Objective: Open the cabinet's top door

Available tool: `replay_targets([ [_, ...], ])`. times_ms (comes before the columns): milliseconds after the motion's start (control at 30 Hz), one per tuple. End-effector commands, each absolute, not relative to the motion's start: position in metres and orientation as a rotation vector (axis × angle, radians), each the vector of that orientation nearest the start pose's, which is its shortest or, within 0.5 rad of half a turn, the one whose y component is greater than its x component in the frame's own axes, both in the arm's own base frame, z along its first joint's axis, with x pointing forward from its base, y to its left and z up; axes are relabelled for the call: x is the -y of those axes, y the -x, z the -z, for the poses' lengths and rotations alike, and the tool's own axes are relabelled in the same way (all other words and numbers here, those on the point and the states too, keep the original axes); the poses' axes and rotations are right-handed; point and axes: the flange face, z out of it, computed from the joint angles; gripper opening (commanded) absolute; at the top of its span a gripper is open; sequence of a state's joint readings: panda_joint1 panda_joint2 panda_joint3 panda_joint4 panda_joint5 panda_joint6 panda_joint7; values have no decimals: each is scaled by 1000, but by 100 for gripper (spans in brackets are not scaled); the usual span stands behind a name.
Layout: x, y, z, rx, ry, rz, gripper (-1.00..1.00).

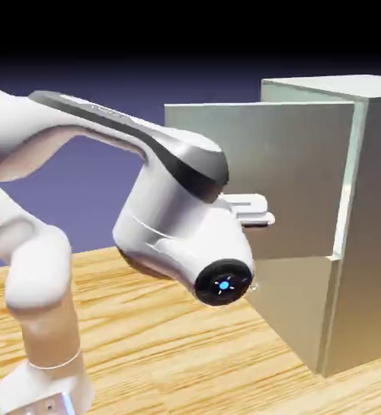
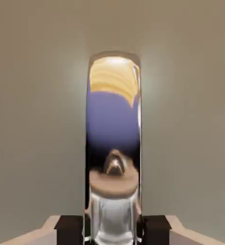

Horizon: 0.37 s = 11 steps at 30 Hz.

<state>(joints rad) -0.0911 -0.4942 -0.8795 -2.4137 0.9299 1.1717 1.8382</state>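
Exterior view: top door [image 1: 258, 170] of cabinet [image 1: 372, 227] swung partly outward | gripper [image 2: 113, 229] clenched around door handle [image 2: 113, 143] | step: pulling | next: continue arc outward.

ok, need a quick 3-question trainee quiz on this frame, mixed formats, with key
1. True or false: the top door is swung out from the cabinet.
2. In the hand view, what sits between the fingertips of the gripper?
A. the cabinet's side wall
B. the shiny loop handle
C. nothing
3. Fill in: the lower door sits ____ against the cabinet front.

Key
1. True: its panel stands away from the cabinet front, toward the arm.
2. B: the handle fills the gap between the two tips.
3. Shut: only the upper panel stands out.
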Motion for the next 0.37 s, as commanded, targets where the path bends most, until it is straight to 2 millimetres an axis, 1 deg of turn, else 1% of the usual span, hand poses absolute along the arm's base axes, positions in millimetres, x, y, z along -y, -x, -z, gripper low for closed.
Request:
replay_targets([
  [0, 246, -258, -484, -1767, 506, -1607, -100],
  [167, 276, -268, -484, -1766, 605, -1676, -100],
  [333, 296, -276, -484, -1764, 671, -1721, -100],
])
